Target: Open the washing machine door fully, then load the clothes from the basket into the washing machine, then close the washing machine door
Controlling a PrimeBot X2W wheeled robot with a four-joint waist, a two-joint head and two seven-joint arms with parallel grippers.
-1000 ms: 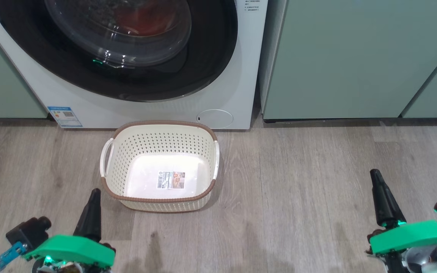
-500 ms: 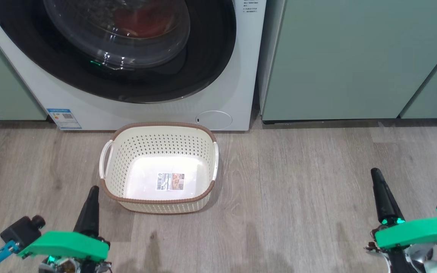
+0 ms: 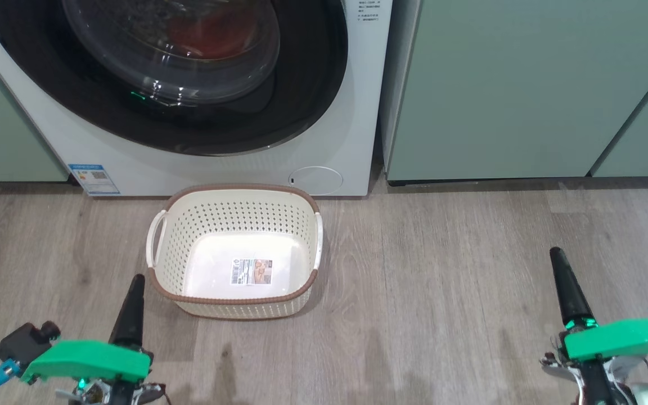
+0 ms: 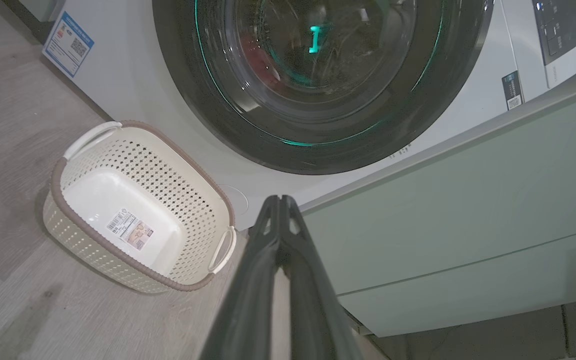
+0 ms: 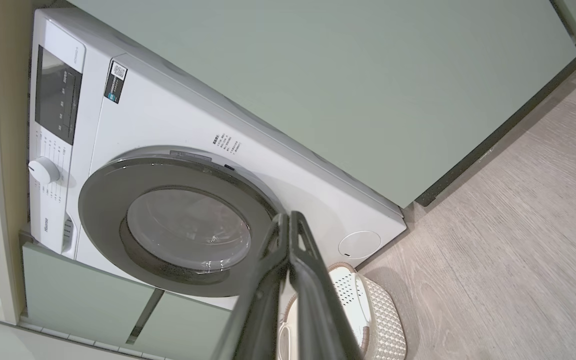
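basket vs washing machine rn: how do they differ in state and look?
Contents: the basket is empty bar a label; the washing machine shows red clothes behind its door.
Access: the basket is open-topped; the washing machine has that door shut.
Look: the basket is small, cream, perforated; the washing machine is large, white, smooth.
Both stand on the floor.

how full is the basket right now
Empty: the basket shows its bare white bottom and the label stuck there, with nothing lying on them.

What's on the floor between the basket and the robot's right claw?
Nothing: just bare wooden floor between the basket and the right gripper, seen in the head view.
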